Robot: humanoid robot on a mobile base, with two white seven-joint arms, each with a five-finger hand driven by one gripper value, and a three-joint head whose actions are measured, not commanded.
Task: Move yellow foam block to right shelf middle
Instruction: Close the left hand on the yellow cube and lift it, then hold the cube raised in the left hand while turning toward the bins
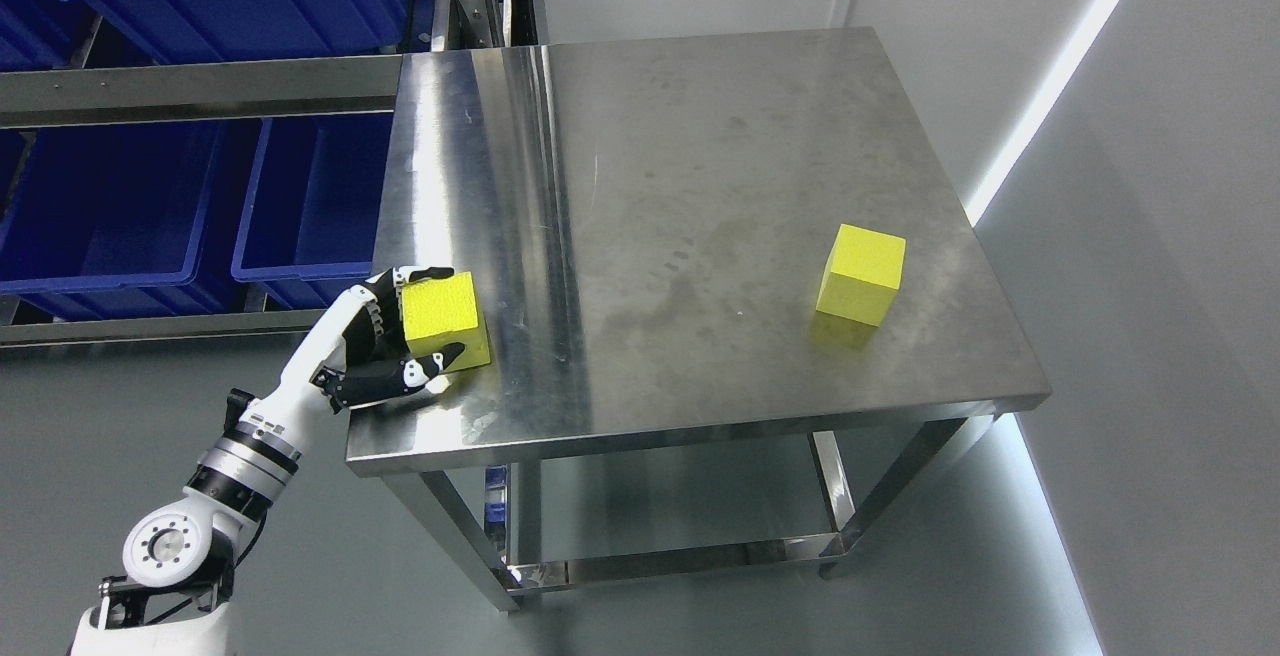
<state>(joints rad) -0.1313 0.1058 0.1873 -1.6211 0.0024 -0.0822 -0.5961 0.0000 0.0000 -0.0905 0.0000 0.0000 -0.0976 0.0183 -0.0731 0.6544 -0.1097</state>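
Left hand (385,351) grips yellow foam block (445,321), tilted slightly.

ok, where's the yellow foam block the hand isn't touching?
Head view: free yellow foam block sits on the steel table's right side, near its front-right corner, far from the left hand.

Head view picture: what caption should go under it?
Left hand grips a yellow foam block on the steel table; another block sits apart.

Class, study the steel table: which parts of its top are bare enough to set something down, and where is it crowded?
Bare: the whole far half of the table, and the middle stretch between the two blocks. Crowded: the near left corner, where the left hand grips a yellow block; another yellow block sits near the right edge.
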